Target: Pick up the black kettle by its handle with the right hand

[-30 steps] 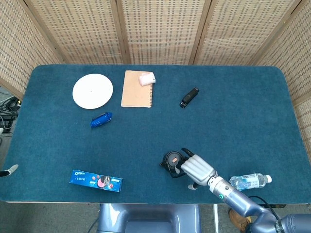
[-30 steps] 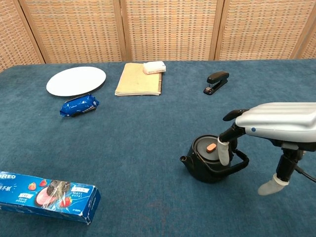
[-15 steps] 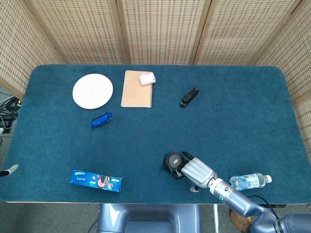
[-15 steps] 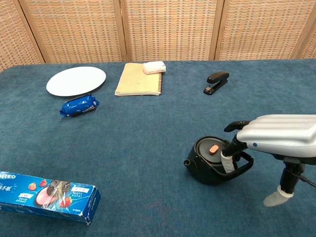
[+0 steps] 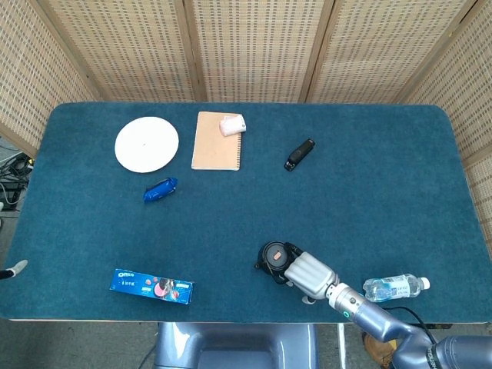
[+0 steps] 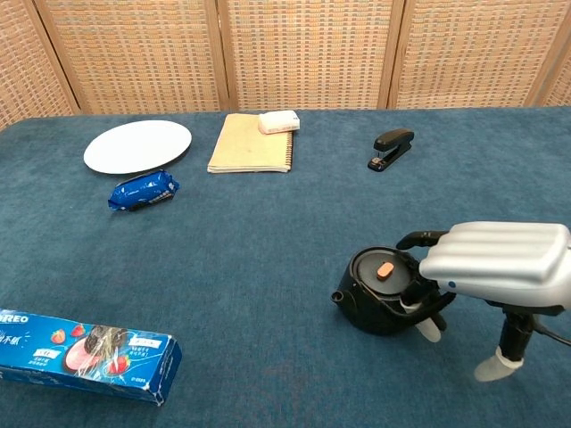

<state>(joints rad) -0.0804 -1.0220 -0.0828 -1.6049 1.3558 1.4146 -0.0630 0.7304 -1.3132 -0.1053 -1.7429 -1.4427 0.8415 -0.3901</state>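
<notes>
My right hand sits low at the counter's near edge, fingers hooked around the black kettle's handle, though I can't tell if they've fully clenched. A loose hook could let the kettle swing, tip spout-down or slip. My left hand just shows at the left edge of the head view.

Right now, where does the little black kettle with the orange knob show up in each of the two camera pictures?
Head view: the round black kettle with the orange lid knob sits low, right of centre, near the table's front edge.
Chest view: the kettle is lower right, beside the silver right hand.
Shared landmark: the black stapler lies further back on the blue cloth, slightly right of the kettle.
</notes>
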